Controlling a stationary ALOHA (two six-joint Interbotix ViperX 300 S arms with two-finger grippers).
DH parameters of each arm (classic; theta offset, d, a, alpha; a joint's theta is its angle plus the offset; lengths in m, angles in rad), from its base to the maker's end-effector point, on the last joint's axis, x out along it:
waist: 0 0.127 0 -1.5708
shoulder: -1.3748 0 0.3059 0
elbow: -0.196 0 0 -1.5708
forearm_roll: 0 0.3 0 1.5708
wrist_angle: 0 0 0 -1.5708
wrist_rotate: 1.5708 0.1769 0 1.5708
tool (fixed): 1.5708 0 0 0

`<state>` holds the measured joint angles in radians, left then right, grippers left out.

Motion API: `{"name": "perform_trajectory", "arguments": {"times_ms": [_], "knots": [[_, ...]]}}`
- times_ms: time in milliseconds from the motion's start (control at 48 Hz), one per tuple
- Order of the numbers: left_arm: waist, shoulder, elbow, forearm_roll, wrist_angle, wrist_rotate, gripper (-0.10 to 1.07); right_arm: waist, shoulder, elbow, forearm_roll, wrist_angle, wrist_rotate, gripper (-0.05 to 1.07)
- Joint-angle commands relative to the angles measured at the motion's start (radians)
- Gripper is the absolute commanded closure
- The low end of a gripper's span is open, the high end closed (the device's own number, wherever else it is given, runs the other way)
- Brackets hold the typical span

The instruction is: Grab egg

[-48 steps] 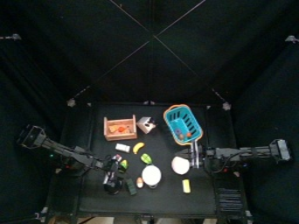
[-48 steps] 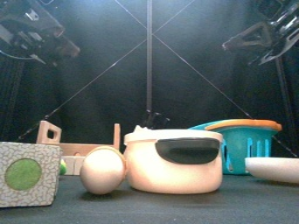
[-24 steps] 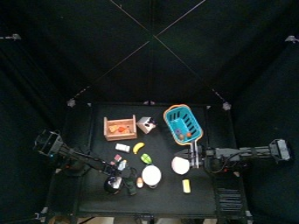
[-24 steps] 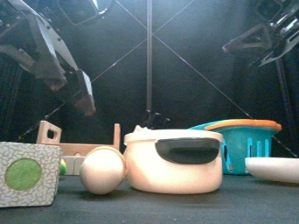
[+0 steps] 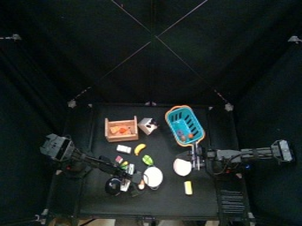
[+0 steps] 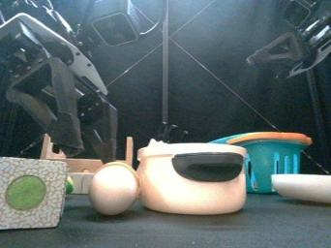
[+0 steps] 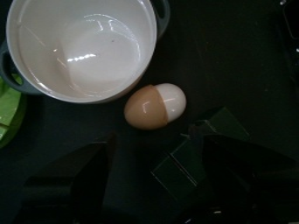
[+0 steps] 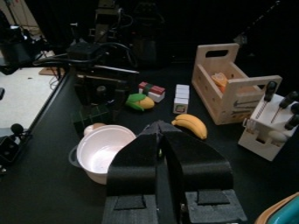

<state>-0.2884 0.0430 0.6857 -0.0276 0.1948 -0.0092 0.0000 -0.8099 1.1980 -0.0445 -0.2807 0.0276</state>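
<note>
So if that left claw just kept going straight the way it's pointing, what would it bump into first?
Most likely the small tan-and-white egg. The open left gripper points down at the black table, the egg lying just ahead between its jaws, beside the white pot. Depth is hard to judge.

L gripper [image 6: 75,111] hangs low w/ jaws wide apart; R gripper [image 8: 166,153] raised, jaws closed together.
</note>
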Motion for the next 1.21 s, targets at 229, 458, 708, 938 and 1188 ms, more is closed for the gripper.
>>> {"name": "perform_trajectory", "arguments": {"times_ms": [229, 458, 708, 938, 1188], "knots": [[0.002, 0.046, -0.058, 0.049, 0.002, 0.003, 0.00, 0.012, 0.018, -0.026, 0.018, -0.003, 0.003, 1.03], [0.006, 0.060, -0.060, 0.051, -0.003, 0.003, 0.00, 0.115, 0.046, -0.049, 0.138, 0.006, 0.035, 1.03], [0.006, 0.080, -0.078, 0.046, -0.005, 0.002, 0.00, 0.221, 0.181, -0.087, 0.123, 0.028, 0.109, 1.03], [0.017, 0.114, -0.106, 0.018, 0.000, 0.002, 0.00, 0.222, 0.239, -0.107, 0.092, 0.031, 0.109, 1.03], [0.051, 0.114, -0.103, 0.023, 0.008, 0.006, 0.00, 0.221, 0.239, -0.104, 0.092, 0.029, 0.109, 1.03]]}}
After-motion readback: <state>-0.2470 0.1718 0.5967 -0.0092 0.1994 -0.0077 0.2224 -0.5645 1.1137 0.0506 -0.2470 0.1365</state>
